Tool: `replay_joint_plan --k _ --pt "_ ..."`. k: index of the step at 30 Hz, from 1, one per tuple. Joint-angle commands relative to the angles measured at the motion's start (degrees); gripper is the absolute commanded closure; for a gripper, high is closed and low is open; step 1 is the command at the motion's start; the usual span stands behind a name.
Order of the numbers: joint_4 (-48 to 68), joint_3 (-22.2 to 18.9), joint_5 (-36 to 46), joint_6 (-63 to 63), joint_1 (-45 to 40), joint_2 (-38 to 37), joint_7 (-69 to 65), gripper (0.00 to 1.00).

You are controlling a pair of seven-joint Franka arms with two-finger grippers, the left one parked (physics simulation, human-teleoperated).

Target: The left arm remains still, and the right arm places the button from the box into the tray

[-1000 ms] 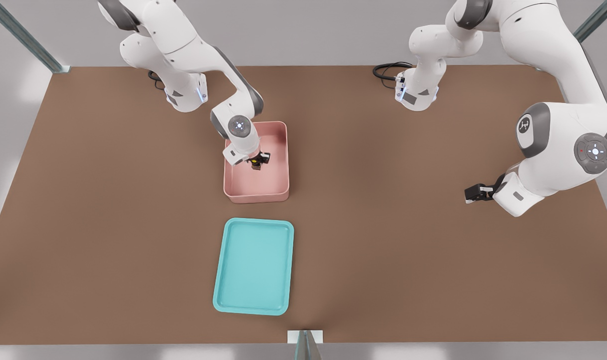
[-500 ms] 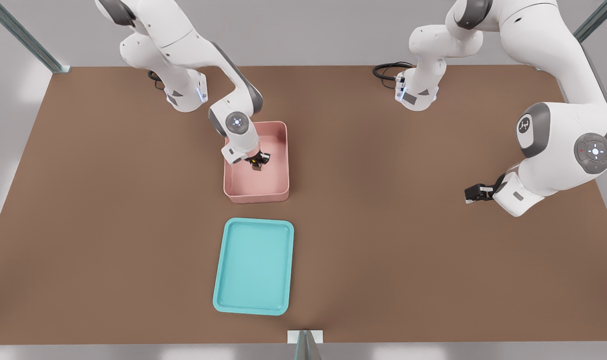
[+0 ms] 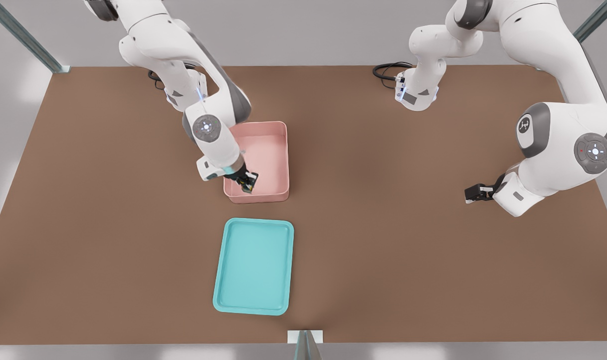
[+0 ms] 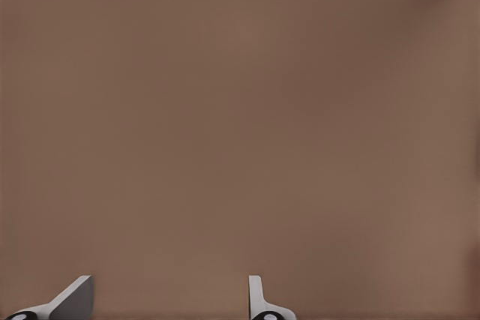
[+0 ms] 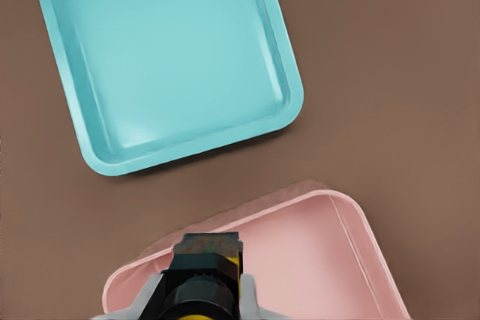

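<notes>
we are clenching the button (image 3: 246, 187) in the gripper (image 3: 247, 185) over the box (image 3: 275, 165) edge nearest the tray (image 3: 221, 280), the tray lying just beyond it.

One button, one box, one tray, two arms on one table.

A single button (image 3: 248, 187) sits pinched in the one working gripper (image 3: 246, 184), above the near end of the one pink box (image 3: 273, 150); only part of it shows, so a second, hidden beneath, cannot be ruled out. One teal tray (image 3: 253, 266) lies on the table (image 3: 408, 260). Two arms: right (image 3: 183, 45) and left (image 3: 558, 100).
</notes>
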Motion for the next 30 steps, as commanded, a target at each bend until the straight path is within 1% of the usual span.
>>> replay_joint_plan --k 1,4,8,14,24,30 --pt "3.2 0.0 -0.2 -6.2 -1.6 1.8 -3.1 0.54" --pt "10.4 0.0 -0.2 -7.6 -5.0 7.4 -5.5 0.54" --pt "19.6 0.2 -0.1 -7.6 -6.8 15.8 -7.3 0.54" --pt "32.4 0.4 -0.3 -7.6 -7.1 28.2 -7.9 0.54" --pt "45.0 0.4 -1.2 -7.6 -7.3 39.7 -7.7 0.54" --pt "47.3 0.5 -1.5 -6.3 -7.2 43.3 -7.6 0.54"
